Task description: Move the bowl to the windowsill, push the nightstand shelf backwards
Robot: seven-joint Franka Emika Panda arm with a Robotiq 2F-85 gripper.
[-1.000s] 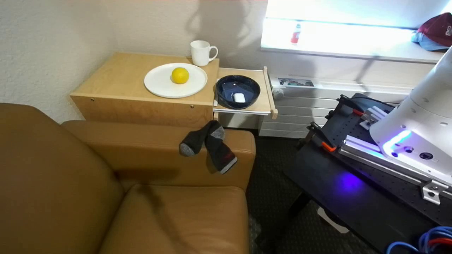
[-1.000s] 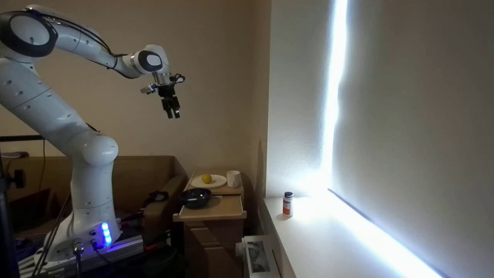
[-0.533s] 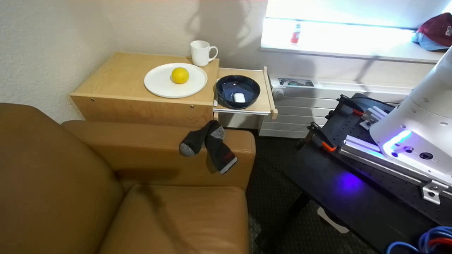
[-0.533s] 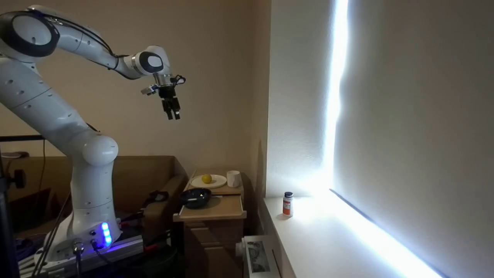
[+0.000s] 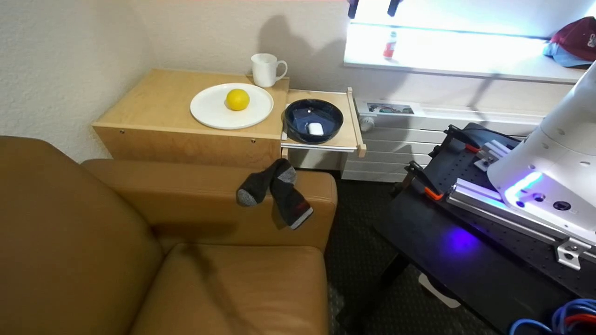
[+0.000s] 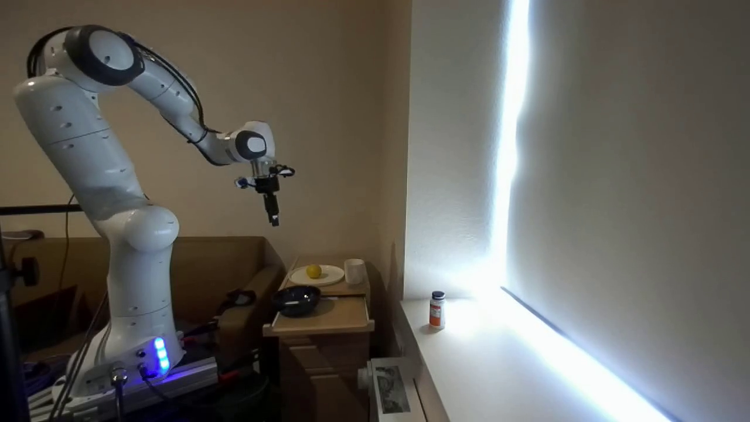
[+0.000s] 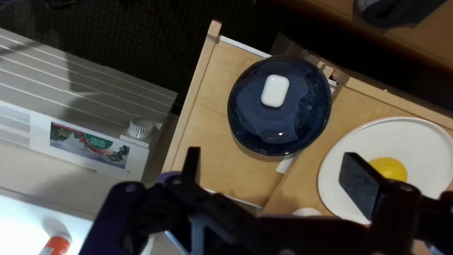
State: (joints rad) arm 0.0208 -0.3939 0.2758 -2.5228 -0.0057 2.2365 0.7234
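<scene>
The dark blue-black bowl (image 5: pixel 298 116) sits upright on the pulled-out light-wood nightstand shelf (image 5: pixel 347 128), close to the nightstand top. A small white block (image 7: pixel 275 91) lies inside it. The bowl also shows in an exterior view (image 6: pixel 296 301) and the wrist view (image 7: pixel 290 120). The shelf shows there too (image 6: pixel 345 319) (image 7: pixel 216 148). The white windowsill (image 6: pixel 486 363) is brightly lit and shows in the other views (image 5: pixel 456 56) (image 7: pixel 21 219). My gripper (image 6: pixel 274 223) hangs well above the bowl and shelf. In the wrist view its fingers (image 7: pixel 272 166) are wide apart with nothing between them.
A white plate (image 5: pixel 209 111) with a yellow fruit (image 5: pixel 237 99) and a white mug (image 5: pixel 264 70) stand on the nightstand top (image 5: pixel 153 100). A small bottle (image 6: pixel 437 310) stands on the windowsill, with a cap (image 5: pixel 575 42) farther along. A radiator (image 5: pixel 386 139) is below it. Socks (image 5: pixel 279 190) lie on the couch arm.
The arm has come down and forward, and the gripper has turned. Its fingertips now show at the top of an exterior view. The bowl and shelf have not moved.
</scene>
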